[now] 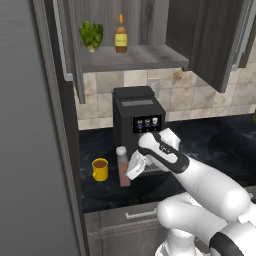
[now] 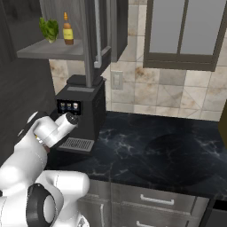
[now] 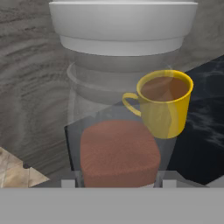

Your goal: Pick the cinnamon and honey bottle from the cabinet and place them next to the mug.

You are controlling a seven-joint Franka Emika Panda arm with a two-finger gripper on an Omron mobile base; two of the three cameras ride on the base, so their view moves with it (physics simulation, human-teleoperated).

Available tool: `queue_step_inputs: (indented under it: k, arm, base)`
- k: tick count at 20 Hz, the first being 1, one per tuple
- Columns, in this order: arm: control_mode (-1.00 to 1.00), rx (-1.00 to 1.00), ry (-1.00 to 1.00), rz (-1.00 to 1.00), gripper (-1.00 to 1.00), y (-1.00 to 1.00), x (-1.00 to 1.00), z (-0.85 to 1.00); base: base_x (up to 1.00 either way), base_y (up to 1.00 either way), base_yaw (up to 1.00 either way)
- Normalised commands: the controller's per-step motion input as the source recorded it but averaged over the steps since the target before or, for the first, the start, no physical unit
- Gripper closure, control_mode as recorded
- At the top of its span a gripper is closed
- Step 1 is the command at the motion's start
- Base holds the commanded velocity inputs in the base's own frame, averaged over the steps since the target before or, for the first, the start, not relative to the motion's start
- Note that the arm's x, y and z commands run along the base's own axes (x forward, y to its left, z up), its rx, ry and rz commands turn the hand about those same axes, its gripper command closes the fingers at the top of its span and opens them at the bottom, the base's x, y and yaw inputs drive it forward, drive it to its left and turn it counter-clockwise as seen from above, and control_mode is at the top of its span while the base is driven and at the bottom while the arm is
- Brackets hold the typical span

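Dark grey wood-grain cabinet across the top of the left base view, tall flat doors swung open, one flat shelf inside. Black marbled counter below, glossy with pale veining, beige stone tile wall behind it. Boxy black coffee machine at centre of the left base view, small lit screen on its front, slotted metal drip tray at its foot in the right base view. White glossy arm rises from lower right of the left base view, rounded links, dark joints. Gripper sits at centre-lower frame right against the cinnamon: a clear cylindrical jar, reddish-brown grainy contents, pale grey-white ribbed cap, upright on the counter in front of the machine. In the hand view the jar stands very close, between the two finger tips; fingers part spread with the jar in between, can't tell if they actually press it. Yellow mug just left of the jar, near but apart, smooth round body, side handle, dark brown liquid. Honey bottle on the cabinet shelf, upper centre, amber, narrow neck, pointed orange cap, lighter label band. Leafy green bunch beside it to the left, crinkled.
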Motion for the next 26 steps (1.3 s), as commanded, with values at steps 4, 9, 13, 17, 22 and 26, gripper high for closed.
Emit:
queue_step_inputs:
  k: [4, 9, 13, 17, 22, 26]
  arm:
    - [-1.00, 0.00, -0.02, 0.00, 1.00, 0.00, 0.00, -0.34]
    - [-1.00, 0.00, -0.08, 0.00, 1.00, 0.00, 0.00, -0.41]
    - [-1.00, 0.00, -0.09, 0.00, 1.00, 0.00, 0.00, -0.25]
    - [-1.00, 0.00, -0.11, 0.00, 1.00, 0.00, -0.03, -0.10]
    - [-1.00, 0.00, -0.10, 0.00, 1.00, 0.07, -0.30, -0.04]
    - [-1.00, 0.00, -0.09, 0.00, 1.00, 0.08, -0.21, -0.17]
  base:
    - [0.00, 0.00, 0.00]
    - [0.00, 0.00, 0.00]
    - [0.00, 0.00, 0.00]
    - [0.00, 0.00, 0.00]
    - [0.00, 0.00, 0.00]
    - [0.00, 0.00, 0.00]
